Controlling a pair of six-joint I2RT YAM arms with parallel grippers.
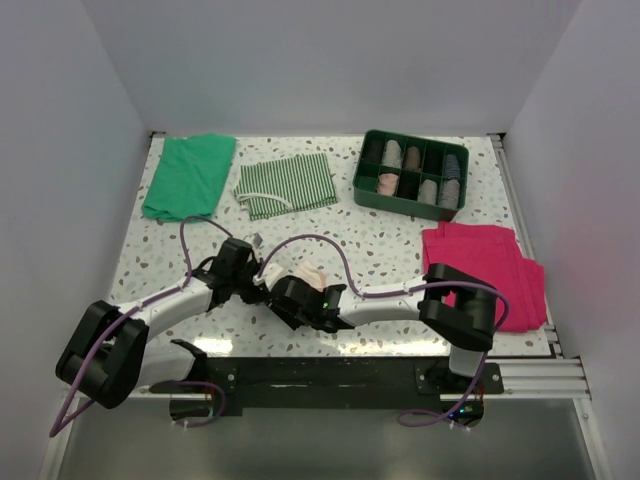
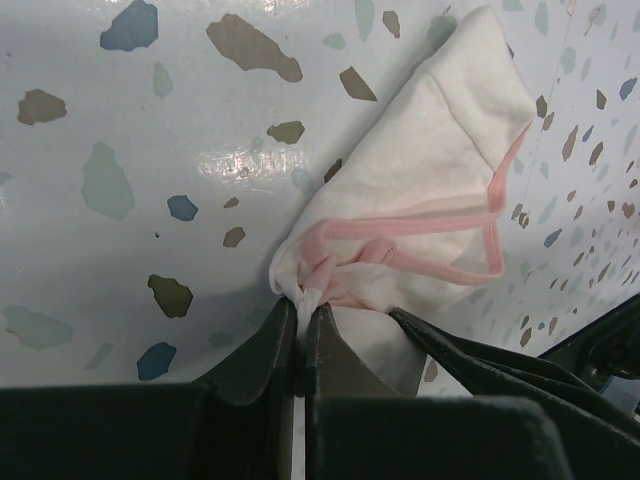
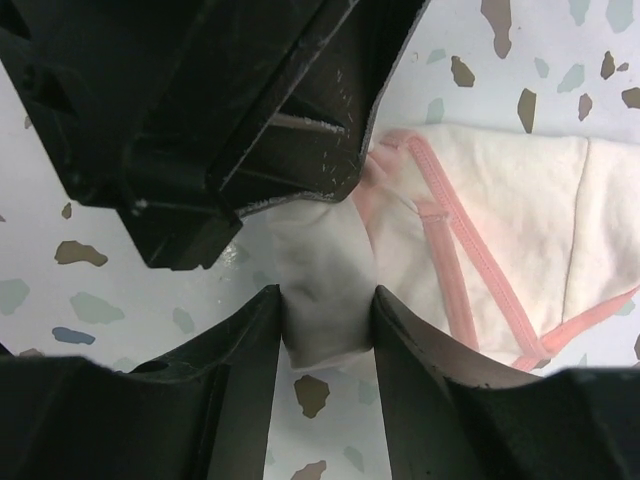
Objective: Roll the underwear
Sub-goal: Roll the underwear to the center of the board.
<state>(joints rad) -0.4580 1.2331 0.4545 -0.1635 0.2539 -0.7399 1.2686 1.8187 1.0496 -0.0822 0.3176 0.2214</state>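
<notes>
Holding, left gripper: jaws were drawn almost together, pinching a bunched corner of the underwear at their tips, where the pink edging was twisted into a knot-like wad.
Holding, right gripper: jaws stood narrow, and a fold of pale fabric filled the gap and touched both fingers.
Writing: none could be read in any view.
Underwear, place: it lay on the speckled table near the front middle. From above, a small pale patch showed between the two gripper heads, and a larger part showed behind the right gripper.
Underwear against the tools: both grips sat on the same bunched end. The left gripper's black body loomed just above the right fingers in the right wrist view. The rest of the garment spread away from both grippers, folded and flat on the table, with lines of pink edging crossing it.
Far left: a green cloth lay just beside a striped cloth.
Far right: a green tray held rolled items in its compartments.
Right side: a magenta cloth lay well apart from the underwear.
</notes>
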